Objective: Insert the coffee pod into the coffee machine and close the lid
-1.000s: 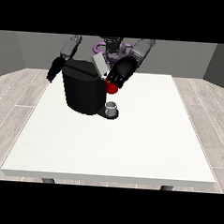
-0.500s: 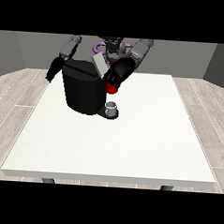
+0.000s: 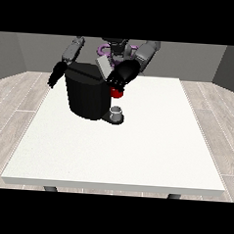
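The black coffee machine stands at the table's back left, its grey lid tilted up and open. The hand at the view's right hovers at the machine's upper front corner, just below the lid. Directly under it is a red thing at the machine. A small grey thing sits on the machine's low base in front. The hand at the view's left hangs beside the machine's far side with fingers pointing down, holding nothing.
The white table spreads wide in front of and to the right of the machine. The robot's torso stands behind the table's back edge.
The hand at the view's right has shifted slightly up and towards the machine's top. The other hand has barely moved.
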`<state>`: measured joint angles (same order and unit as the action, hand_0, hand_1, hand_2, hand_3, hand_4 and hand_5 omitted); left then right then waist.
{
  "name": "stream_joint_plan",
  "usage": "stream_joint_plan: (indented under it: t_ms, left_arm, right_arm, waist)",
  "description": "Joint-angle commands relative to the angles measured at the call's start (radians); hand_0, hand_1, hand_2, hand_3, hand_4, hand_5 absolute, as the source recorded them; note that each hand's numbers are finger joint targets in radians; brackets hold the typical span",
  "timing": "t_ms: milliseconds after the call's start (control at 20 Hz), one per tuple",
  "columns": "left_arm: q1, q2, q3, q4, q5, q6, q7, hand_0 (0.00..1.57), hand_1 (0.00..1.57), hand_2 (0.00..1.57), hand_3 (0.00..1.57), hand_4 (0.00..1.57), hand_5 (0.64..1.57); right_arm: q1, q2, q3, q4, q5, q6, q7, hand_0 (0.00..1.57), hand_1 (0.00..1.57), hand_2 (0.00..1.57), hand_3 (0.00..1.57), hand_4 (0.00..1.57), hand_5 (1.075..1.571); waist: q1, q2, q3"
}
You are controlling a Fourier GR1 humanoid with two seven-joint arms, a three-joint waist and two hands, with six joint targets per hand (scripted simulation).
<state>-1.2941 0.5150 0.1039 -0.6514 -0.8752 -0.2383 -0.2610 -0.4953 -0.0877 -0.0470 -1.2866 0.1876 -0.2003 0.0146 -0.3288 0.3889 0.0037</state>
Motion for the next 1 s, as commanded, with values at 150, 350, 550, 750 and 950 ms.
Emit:
stream_joint_plan:
  t_ms: [150, 350, 550, 750, 950]
  left_arm:
    - [-0.029, 0.064, 0.009, 0.025, -0.043, 0.074, -0.027, 0.51, 0.51, 0.78, 0.60, 0.00, 1.571]
    - [-0.006, 0.015, -0.026, -0.001, -0.060, 0.039, 0.008, 0.00, 0.00, 0.62, 0.49, 0.00, 1.571]
    - [-0.029, 0.060, 0.005, 0.018, -0.044, 0.044, -0.051, 0.00, 0.00, 0.53, 0.44, 0.00, 1.571]
    - [0.011, 0.005, -0.013, 0.019, -0.055, 0.028, 0.002, 0.00, 0.00, 0.36, 0.25, 0.00, 1.571]
    - [0.091, -0.057, -0.035, 0.005, -0.066, 0.046, 0.038, 0.00, 0.00, 0.00, 0.15, 0.00, 1.571]
  right_arm:
    - [-0.021, 0.000, 0.023, -0.044, 0.014, 0.005, 0.008, 0.00, 0.00, 0.00, 0.00, 0.09, 1.571]
    - [-0.004, -0.011, -0.019, 0.027, 0.007, -0.015, -0.034, 0.00, 0.00, 0.00, 0.00, 0.15, 1.571]
    - [-0.017, 0.021, -0.004, 0.004, 0.019, -0.046, -0.021, 0.00, 0.00, 0.00, 0.00, 0.00, 1.571]
    - [0.003, -0.003, -0.030, 0.039, -0.007, -0.015, -0.014, 0.00, 0.00, 0.00, 0.00, 0.15, 1.571]
    - [0.072, -0.001, -0.034, 0.071, -0.019, 0.001, -0.001, 0.00, 0.00, 0.00, 0.00, 0.00, 1.571]
  waist:
    - [-0.043, 0.068, -0.0037]
    - [0.014, 0.012, -0.0032]
    - [0.011, 0.052, -0.0036]
    - [0.034, -0.020, -0.0033]
    - [0.080, -0.125, -0.0034]
